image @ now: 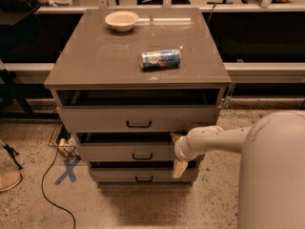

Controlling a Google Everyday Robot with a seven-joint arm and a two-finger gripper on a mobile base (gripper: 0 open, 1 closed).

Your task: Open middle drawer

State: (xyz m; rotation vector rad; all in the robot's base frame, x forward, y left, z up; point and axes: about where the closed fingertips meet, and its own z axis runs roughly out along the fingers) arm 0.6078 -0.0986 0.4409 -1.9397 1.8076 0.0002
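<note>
A: Gripper (pixel 177 154), where?
B: Right end of the middle drawer (pixel 119 152). Fingers (pixel 180 169) apart, one over the front's top edge, one below it.
A: Why there, not the handle (pixel 142 156)?
B: Handle's just left of the fingers. Probably bracketing the panel edge to pull. The drawer looks barely out.
</note>
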